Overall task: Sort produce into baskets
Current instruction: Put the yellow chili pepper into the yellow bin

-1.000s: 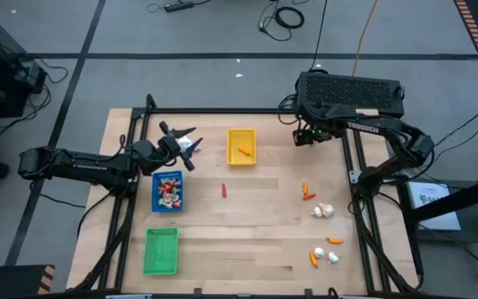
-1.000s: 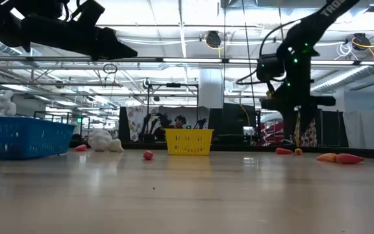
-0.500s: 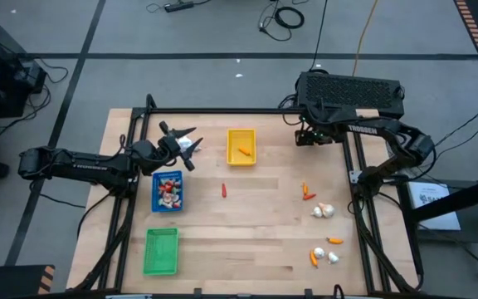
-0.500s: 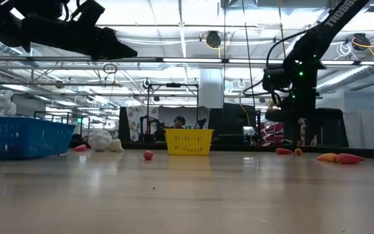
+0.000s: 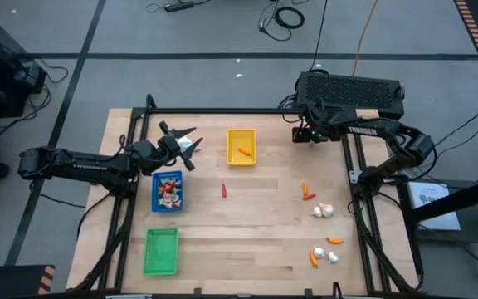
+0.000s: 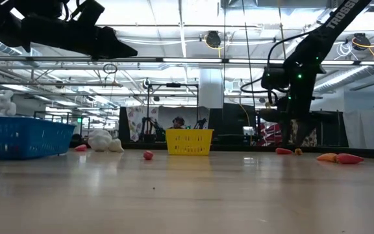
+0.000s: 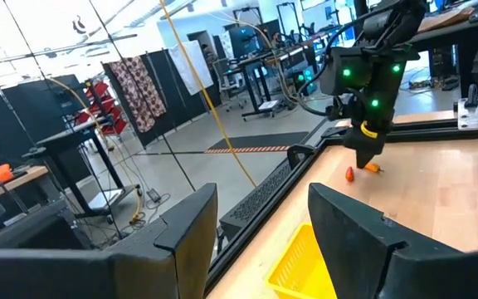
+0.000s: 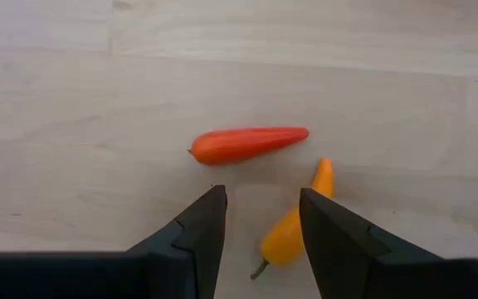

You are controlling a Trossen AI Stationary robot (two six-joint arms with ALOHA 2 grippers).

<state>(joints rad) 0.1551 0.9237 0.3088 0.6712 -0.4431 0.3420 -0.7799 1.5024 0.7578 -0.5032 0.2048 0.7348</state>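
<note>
Right hand (image 8: pixel 260 220) spread, empty, above slim red plastic carrot piece (image 8: pixel 247 144) and orange pepper piece (image 8: pixel 297 224) on wooden table (image 8: pixel 56 100). Likely light, rigid, slick; pinch mid-body. Left hand (image 7: pixel 260 224) spread, idle near yellow plastic tray (image 7: pixel 301 267).

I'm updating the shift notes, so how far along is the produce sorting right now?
Done: the blue tray holds several pieces, the yellow tray one orange piece. In hand: nothing gripped; the right end effector hovers open over a red carrot and an orange pepper, the left end effector waits open by the blue tray. Left: those two, garlic bulbs and a small red piece lie loose; the green tray shows none.
</note>
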